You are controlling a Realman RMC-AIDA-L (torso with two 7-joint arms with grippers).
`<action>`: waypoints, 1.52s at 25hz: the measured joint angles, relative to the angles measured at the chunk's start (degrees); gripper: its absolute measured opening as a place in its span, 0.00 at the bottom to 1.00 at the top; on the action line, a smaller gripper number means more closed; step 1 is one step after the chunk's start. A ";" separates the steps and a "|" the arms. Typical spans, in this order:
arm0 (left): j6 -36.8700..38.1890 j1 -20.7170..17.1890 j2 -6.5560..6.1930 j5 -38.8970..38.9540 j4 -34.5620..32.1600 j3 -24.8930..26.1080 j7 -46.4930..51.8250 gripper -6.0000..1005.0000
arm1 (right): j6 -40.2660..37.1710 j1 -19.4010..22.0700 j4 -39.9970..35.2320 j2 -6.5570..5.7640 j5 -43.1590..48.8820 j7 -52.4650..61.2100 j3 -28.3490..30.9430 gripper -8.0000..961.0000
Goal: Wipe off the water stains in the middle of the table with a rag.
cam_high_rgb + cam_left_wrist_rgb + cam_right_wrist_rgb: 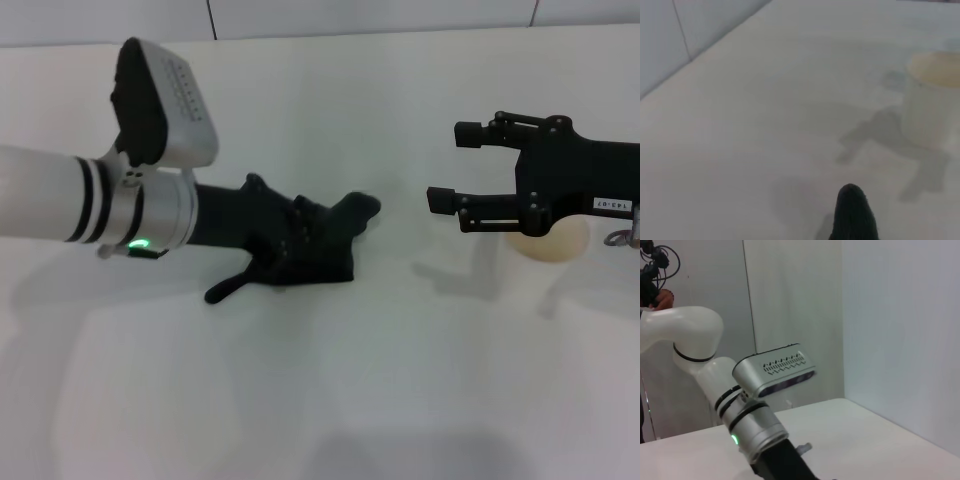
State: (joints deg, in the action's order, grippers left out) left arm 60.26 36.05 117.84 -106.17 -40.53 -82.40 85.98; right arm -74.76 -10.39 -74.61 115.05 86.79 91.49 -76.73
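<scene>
The black rag [335,255] lies in the middle of the white table [330,390], with a narrow tail toward the front left. My left gripper [300,225] reaches in from the left and rests on the rag, closed into its folds. A tip of the rag shows in the left wrist view [852,215]. No orange-brown water stains are in view; the rag and gripper cover that spot. My right gripper [455,167] is open and empty, held above the table at the right, apart from the rag.
A cream-white cup [550,240] stands under the right gripper's body; it also shows in the left wrist view [932,95]. A grey seamed wall [300,15] runs along the table's far edge. The left arm [755,425] shows in the right wrist view.
</scene>
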 joint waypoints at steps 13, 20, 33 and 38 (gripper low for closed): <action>9.13 -9.38 0.30 -2.85 -11.22 9.75 4.43 0.14 | 0.31 -0.11 -0.36 0.09 -0.06 0.14 -0.20 0.86; 9.43 -11.05 1.03 -5.02 -15.06 11.30 7.26 0.25 | 0.37 -0.09 -0.41 0.09 -0.14 0.13 -0.21 0.86; 23.33 -14.11 1.05 -6.46 -24.59 16.27 6.86 0.77 | 0.76 -0.16 0.14 0.09 -0.14 0.24 0.00 0.86; 32.65 -15.86 1.13 -5.68 -27.12 23.35 5.11 0.89 | 0.83 -0.15 0.23 0.06 0.04 0.33 0.87 0.86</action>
State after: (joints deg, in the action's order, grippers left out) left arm 92.91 20.19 118.96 -111.85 -67.65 -59.05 91.09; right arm -73.92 -10.55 -74.39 115.11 86.84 91.82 -75.87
